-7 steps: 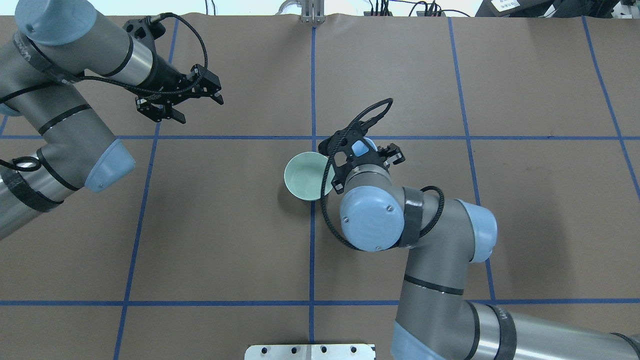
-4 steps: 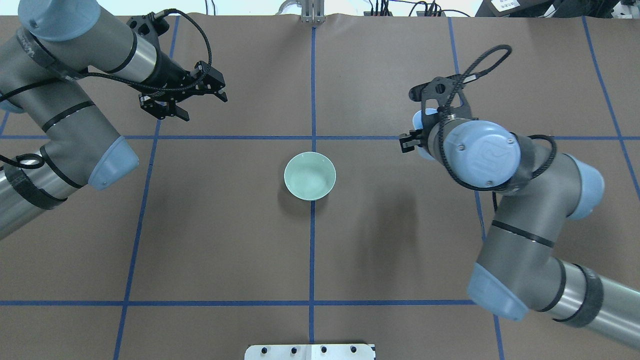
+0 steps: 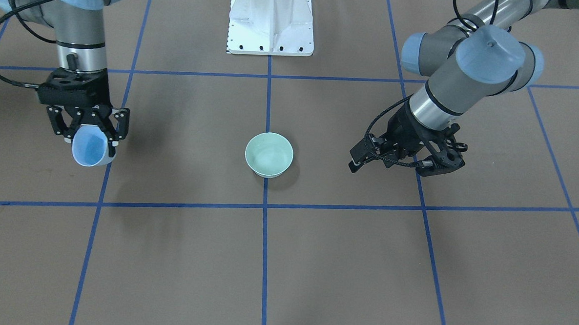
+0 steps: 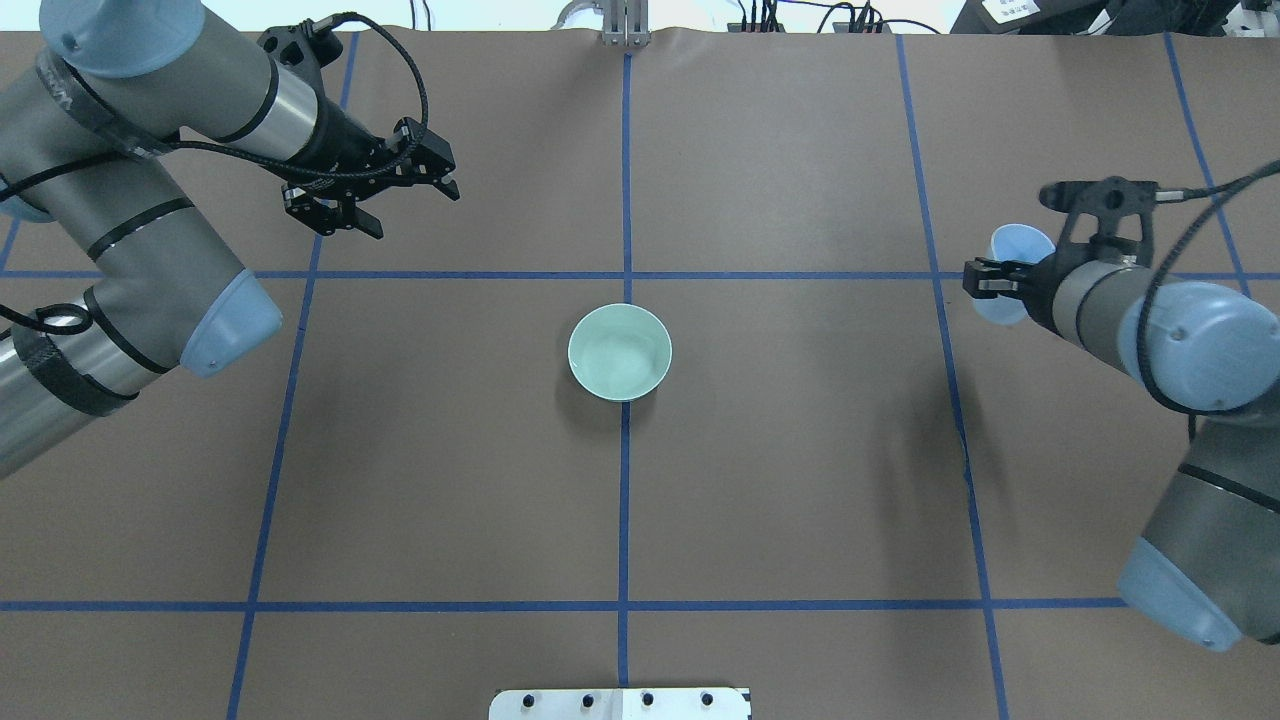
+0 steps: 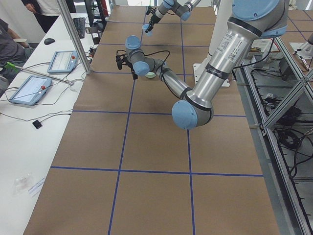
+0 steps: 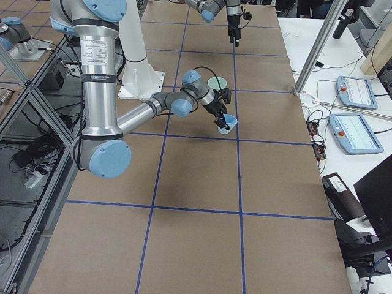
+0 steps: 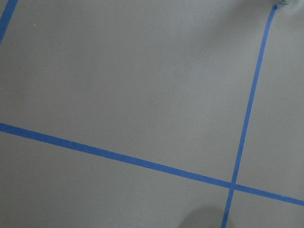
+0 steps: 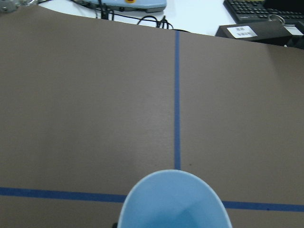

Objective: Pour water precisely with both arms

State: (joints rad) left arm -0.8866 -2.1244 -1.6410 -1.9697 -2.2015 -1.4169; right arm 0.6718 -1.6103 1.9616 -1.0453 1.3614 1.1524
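A pale green bowl (image 4: 620, 352) (image 3: 269, 155) stands upright at the table's centre, on a blue tape line. My right gripper (image 4: 1000, 280) (image 3: 91, 144) is far to the right of it, shut on a light blue cup (image 4: 1018, 262) (image 3: 92, 148) (image 6: 225, 126). The cup is tipped with its mouth sideways; its rim (image 8: 175, 199) fills the bottom of the right wrist view. My left gripper (image 4: 405, 210) (image 3: 389, 168) hovers open and empty at the far left, well away from the bowl. Water cannot be made out in either vessel.
The white base plate (image 4: 620, 703) (image 3: 271, 20) sits at the table's near edge. Blue tape lines (image 7: 247, 118) grid the brown surface. Side tables carry tablets (image 6: 352, 92) and cables, and a person (image 5: 10, 49) sits beyond the far edge.
My right arm has swung away from the bowl to the table's right side, carrying the blue cup. The left arm has barely shifted and the bowl stays put.
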